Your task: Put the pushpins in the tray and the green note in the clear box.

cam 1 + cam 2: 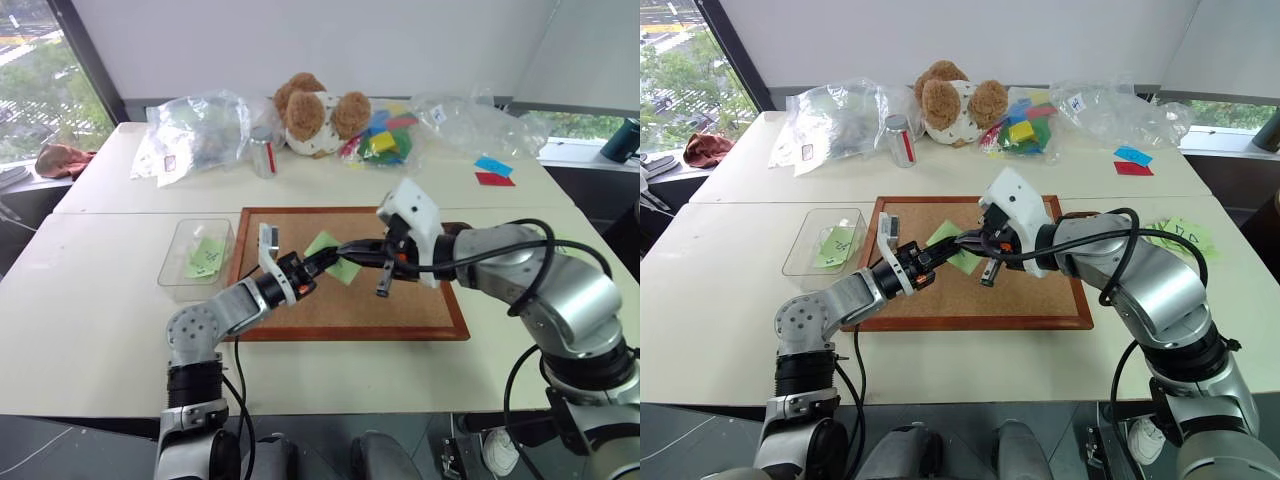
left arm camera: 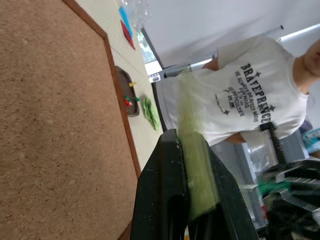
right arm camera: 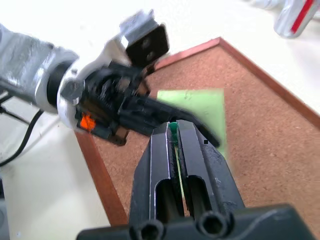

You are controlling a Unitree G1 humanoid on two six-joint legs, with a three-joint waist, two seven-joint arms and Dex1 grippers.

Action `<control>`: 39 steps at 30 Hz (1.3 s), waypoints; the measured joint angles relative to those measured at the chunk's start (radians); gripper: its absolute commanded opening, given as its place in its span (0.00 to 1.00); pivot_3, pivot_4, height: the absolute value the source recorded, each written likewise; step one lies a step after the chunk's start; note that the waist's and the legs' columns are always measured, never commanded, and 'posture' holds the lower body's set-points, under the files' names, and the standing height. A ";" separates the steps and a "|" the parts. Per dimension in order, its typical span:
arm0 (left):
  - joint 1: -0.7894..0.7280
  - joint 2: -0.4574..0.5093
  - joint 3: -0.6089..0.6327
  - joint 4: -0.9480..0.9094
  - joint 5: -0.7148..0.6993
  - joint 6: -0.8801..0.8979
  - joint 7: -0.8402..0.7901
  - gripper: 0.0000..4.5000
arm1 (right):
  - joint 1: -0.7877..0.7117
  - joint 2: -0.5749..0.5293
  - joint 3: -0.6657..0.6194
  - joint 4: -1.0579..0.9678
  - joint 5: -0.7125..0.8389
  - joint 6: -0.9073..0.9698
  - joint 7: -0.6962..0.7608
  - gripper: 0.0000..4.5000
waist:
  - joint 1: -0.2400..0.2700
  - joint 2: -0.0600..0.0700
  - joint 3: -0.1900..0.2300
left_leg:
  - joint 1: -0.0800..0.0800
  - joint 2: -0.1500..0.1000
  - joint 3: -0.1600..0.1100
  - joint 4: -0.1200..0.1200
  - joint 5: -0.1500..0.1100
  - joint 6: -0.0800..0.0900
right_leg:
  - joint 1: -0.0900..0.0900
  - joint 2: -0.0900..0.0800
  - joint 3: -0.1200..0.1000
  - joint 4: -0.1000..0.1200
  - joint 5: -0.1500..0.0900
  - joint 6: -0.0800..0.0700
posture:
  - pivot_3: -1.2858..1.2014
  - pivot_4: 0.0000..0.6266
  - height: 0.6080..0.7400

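head views: left gripper [image 1: 322,262] clamped on the green note [image 1: 335,258] above the corkboard [image 1: 400,300], clear box [image 1: 180,262] beside it; left wrist view: note between closed fingers [image 2: 167,200], tray [image 2: 126,90] beyond; right wrist view: right gripper [image 3: 173,131] pinching a pushpin [image 3: 173,127].

"BRAVEPRINCE" on a person's white T-shirt [image 2: 260,95] (smaller lines beneath unreadable)
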 measured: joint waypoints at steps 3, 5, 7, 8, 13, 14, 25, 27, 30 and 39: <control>0.006 0.008 -0.003 0.000 0.004 -0.013 -0.005 0.01 | -0.006 -0.004 -0.009 -0.006 0.014 0.012 -0.002 0.00 | 0.000 0.000 0.000 | 0.000 0.000 0.000 0.000 0.000 0.000 | 0.000 0.000 0.000 0.000 0.000 0.000 | 0.52 0.24 1.00; 0.007 0.016 -0.003 0.000 0.010 -0.018 -0.009 0.01 | -0.006 -0.007 -0.009 -0.009 0.022 0.019 -0.005 0.00 | 0.000 0.000 0.000 | 0.000 0.000 0.000 0.000 0.000 0.000 | 0.000 0.000 0.000 0.000 0.000 0.000 | 0.52 0.24 1.00; 0.006 0.020 -0.003 0.001 0.012 -0.023 -0.013 0.01 | -0.006 -0.011 -0.014 -0.009 0.023 0.020 -0.009 0.00 | 0.001 0.000 0.000 | 0.000 0.000 0.000 0.000 0.000 0.000 | 0.000 0.000 0.000 0.000 0.000 0.000 | 0.52 0.24 1.00; 0.006 0.022 -0.003 0.001 0.012 -0.030 -0.015 0.01 | -0.006 -0.017 -0.018 -0.008 0.022 0.020 -0.011 0.00 | 0.002 0.000 0.000 | 0.000 0.000 0.000 0.000 0.000 0.000 | 0.000 0.000 0.000 0.000 0.000 0.000 | 0.52 0.24 1.00; 0.004 0.033 0.004 0.002 0.009 -0.039 -0.015 0.01 | 0.020 -0.052 -0.090 0.087 -0.034 -0.021 -0.069 0.00 | 0.003 0.000 0.000 | 0.000 0.000 0.000 0.000 0.000 0.000 | 0.000 0.000 0.000 0.000 0.000 0.000 | 0.52 0.24 1.00; 0.003 0.033 0.006 0.002 0.007 -0.040 -0.012 0.01 | 0.033 -0.055 -0.106 0.131 -0.057 -0.033 -0.089 0.00 | 0.003 0.000 0.000 | 0.000 0.000 0.000 0.000 0.000 0.000 | 0.000 0.000 0.000 0.000 0.000 0.000 | 0.52 0.24 1.00; -0.002 0.039 0.035 -0.039 -0.098 -0.041 0.042 0.01 | 0.088 -0.069 -0.237 0.626 -0.241 -0.232 -0.233 0.00 | 0.000 0.000 0.000 | 0.000 0.000 0.001 -0.001 0.000 0.000 | 0.000 0.000 0.000 0.000 0.000 0.000 | 0.52 0.24 1.00; -0.002 0.040 0.032 -0.045 -0.102 -0.042 0.044 0.01 | 0.087 -0.062 -0.238 0.719 -0.261 -0.279 -0.235 0.00 | 0.000 0.000 0.000 | 0.000 0.000 0.001 -0.001 0.000 0.000 | 0.000 0.001 0.000 0.000 0.000 0.000 | 0.52 0.24 1.00; -0.001 0.045 0.025 -0.046 -0.104 -0.052 0.046 0.01 | 0.084 -0.044 -0.234 0.827 -0.282 -0.348 -0.226 0.00 | -0.001 0.000 0.000 | 0.000 0.000 0.001 -0.001 0.000 -0.001 | 0.000 0.001 0.001 0.000 0.000 0.000 | 0.52 0.24 1.00; 0.016 0.070 -0.001 -0.067 -0.122 -0.060 0.062 0.01 | 0.012 0.004 -0.225 1.105 -0.334 -0.512 -0.185 0.00 | -0.002 0.000 0.000 | 0.000 0.000 0.001 0.000 0.001 -0.001 | 0.000 0.001 0.001 0.000 0.000 0.000 | 0.52 0.24 1.00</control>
